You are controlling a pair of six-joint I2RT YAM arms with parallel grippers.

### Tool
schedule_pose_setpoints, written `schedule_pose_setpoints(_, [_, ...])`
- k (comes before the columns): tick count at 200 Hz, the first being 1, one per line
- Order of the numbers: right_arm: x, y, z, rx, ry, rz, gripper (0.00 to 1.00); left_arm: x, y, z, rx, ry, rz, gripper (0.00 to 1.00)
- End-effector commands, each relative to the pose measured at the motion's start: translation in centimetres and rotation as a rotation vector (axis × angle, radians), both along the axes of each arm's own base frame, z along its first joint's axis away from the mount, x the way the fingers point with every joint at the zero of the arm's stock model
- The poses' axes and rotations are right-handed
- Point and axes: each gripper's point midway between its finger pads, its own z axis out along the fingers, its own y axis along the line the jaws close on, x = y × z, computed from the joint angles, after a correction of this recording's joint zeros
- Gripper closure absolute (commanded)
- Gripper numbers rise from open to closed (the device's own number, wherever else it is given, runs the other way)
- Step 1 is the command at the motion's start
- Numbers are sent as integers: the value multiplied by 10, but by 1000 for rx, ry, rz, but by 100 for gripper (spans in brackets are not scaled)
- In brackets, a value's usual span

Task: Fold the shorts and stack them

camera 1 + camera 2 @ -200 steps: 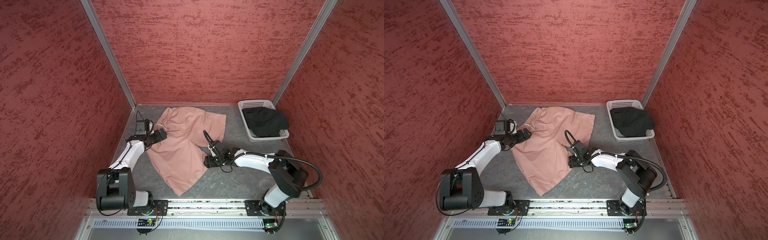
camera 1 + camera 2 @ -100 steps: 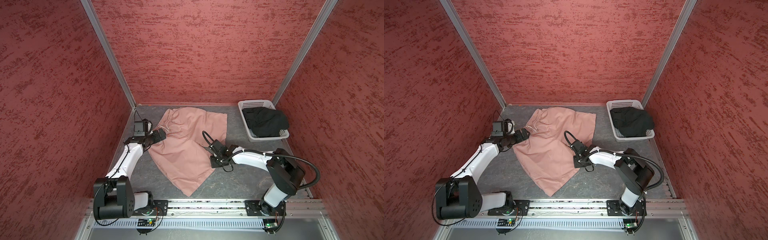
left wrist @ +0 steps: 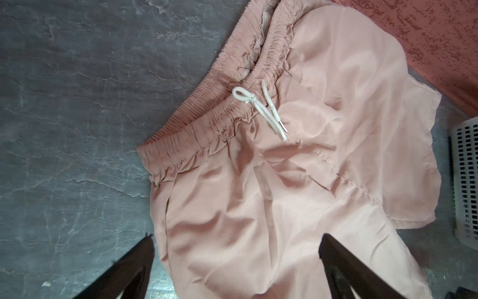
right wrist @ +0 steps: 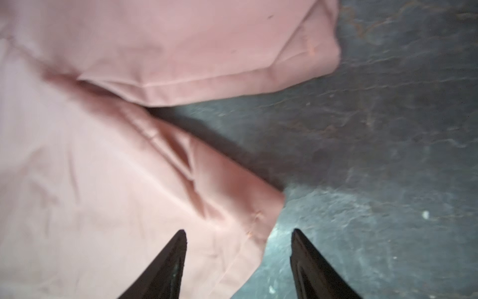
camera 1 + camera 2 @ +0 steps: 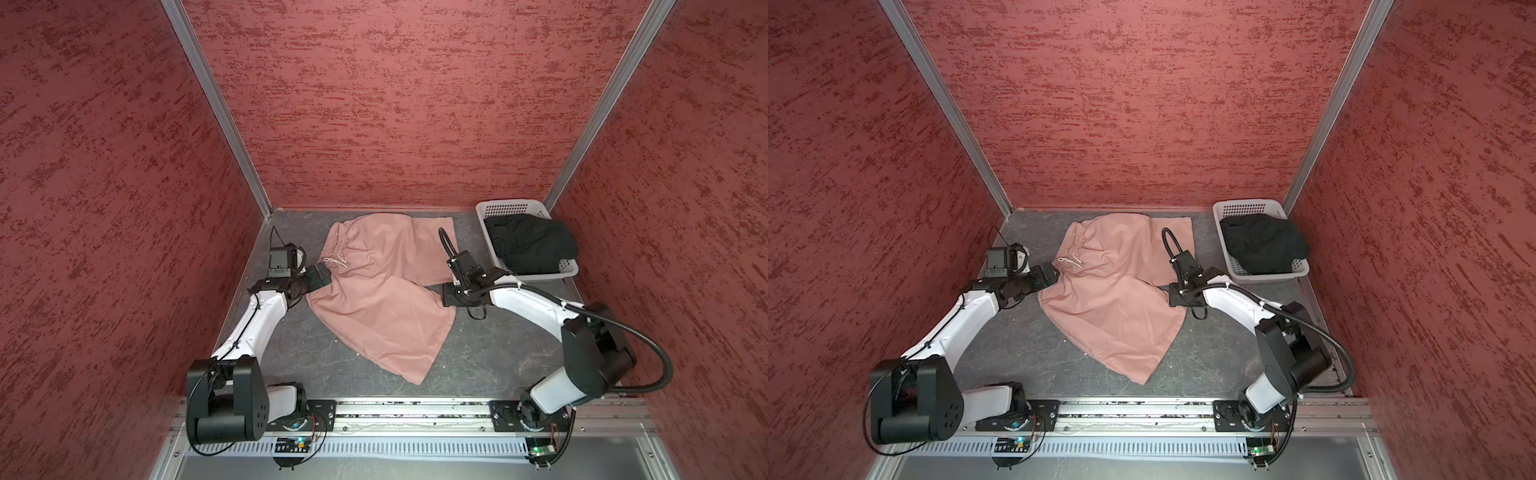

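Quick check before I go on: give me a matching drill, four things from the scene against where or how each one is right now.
Things
1. pink shorts
2. black shorts
3. left hand
4. right hand

States
A. in the white basket
B. open, over a leg hem corner
C. spread on the table
D. open, near the waistband

Pairs: 1-C, 2-A, 3-D, 4-B

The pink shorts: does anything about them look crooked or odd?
Yes. The pink shorts lie skewed across the table, legs splayed apart, waistband rumpled and gaping. The black shorts sit bunched in the white basket, spilling over its rim.
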Motion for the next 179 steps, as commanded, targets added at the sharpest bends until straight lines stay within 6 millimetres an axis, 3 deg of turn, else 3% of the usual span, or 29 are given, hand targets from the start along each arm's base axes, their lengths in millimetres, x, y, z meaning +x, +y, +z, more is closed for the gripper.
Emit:
schedule_pose_setpoints(1, [-58, 40, 11, 83, 31, 136, 32, 4, 28, -11, -7, 0, 93, 1])
schedule_pose_setpoints(27, [-123, 84, 20, 43, -35, 373, 32, 14, 47, -26, -164, 11, 154, 1])
schedule_pose_setpoints(59, [-169, 129, 22, -49, -140, 623, 32, 17, 57, -39, -239, 15, 201, 0])
schedule_pose_setpoints(85, [-191, 146, -12, -197, -109, 758, 32, 15, 59, -44, -238, 13, 221, 1])
schedule_pose_setpoints(108, [-200, 140, -37, -339, -83, 797, 32, 14, 59, -44, -244, 11, 218, 1])
schedule_pose_setpoints(130, [-201, 126, -48, -398, -67, 767, 33, 10, 59, -44, -239, 11, 218, 1])
schedule_pose_setpoints(179, [-196, 95, -46, -479, -74, 672, 35, 8, 53, -48, -259, 14, 208, 1])
